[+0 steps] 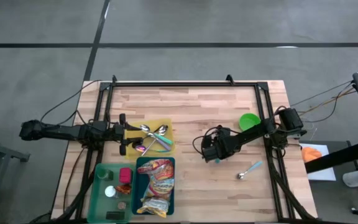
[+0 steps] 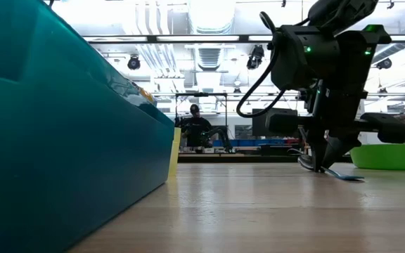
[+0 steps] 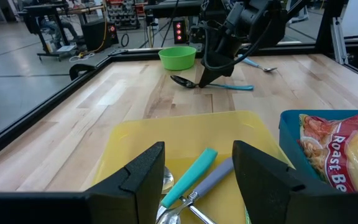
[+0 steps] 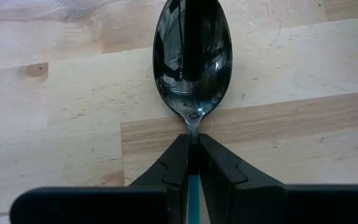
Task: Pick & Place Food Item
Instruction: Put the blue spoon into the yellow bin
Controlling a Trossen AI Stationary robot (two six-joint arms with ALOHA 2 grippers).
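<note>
At about three o'clock from the table's centre, the spoon (image 4: 192, 59) lies flat on the bare wood, its dark bowl pointing away from the right gripper (image 4: 192, 144). You have that gripper clenched on the neck, right where bowl meets the teal handle (image 3: 236, 87). That looks a sensible hold, since the neck is the narrowest, stiffest part and keeps the bowl in the wrist camera's sight. Seen from the table's level, the fingers come down steeply and the spoon looks to be resting on the table, so I judge the lift not yet begun.

A second spoon (image 1: 249, 170) lies apart at roughly five o'clock from the gripper, and the green bowl (image 1: 248, 121) sits near at one o'clock.

Well across at nine o'clock, the yellow tray (image 3: 135, 134) already holds several utensils (image 1: 153, 138), which suggests where this one goes. The left gripper (image 3: 194, 168) hangs over that tray with fingers parted, holding nothing. You may want it clear before the right arm arrives.

At six o'clock from the tray, the teal bin (image 1: 173, 186) holds noodle packets (image 1: 156, 185), the only food in view, untouched.
</note>
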